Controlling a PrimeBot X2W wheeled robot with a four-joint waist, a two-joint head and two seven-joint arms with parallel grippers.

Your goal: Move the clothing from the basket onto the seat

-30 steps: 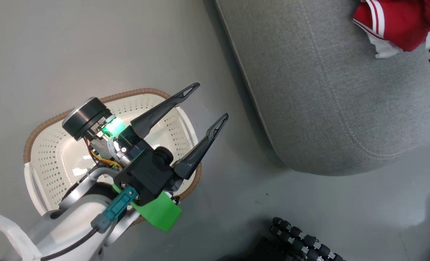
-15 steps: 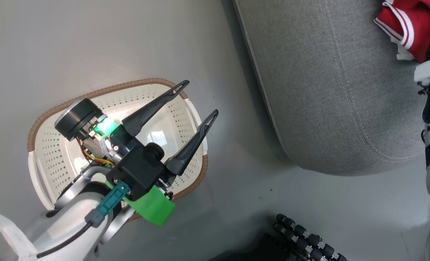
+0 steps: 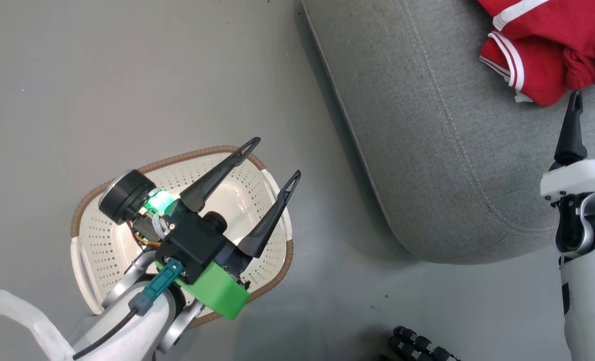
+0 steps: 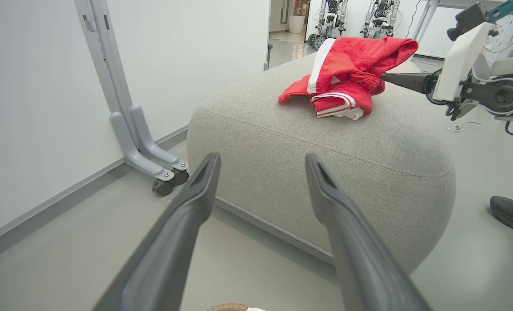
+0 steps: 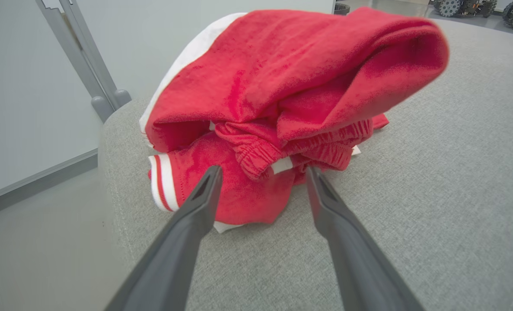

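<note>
While the clothing [image 3: 543,50] lies heaped on the seat [image 3: 452,150] at the upper right of the head view, the basket [image 3: 96,245] stands on the floor [image 3: 127,75] at the lower left. Over the basket hangs the left hand [image 3: 275,158], fingers spread wide, holding nothing. At the right edge the right hand [image 3: 592,100] points at the clothing, fingers parted and empty, tips at the fabric's edge; whether they touch it is unclear.
</note>
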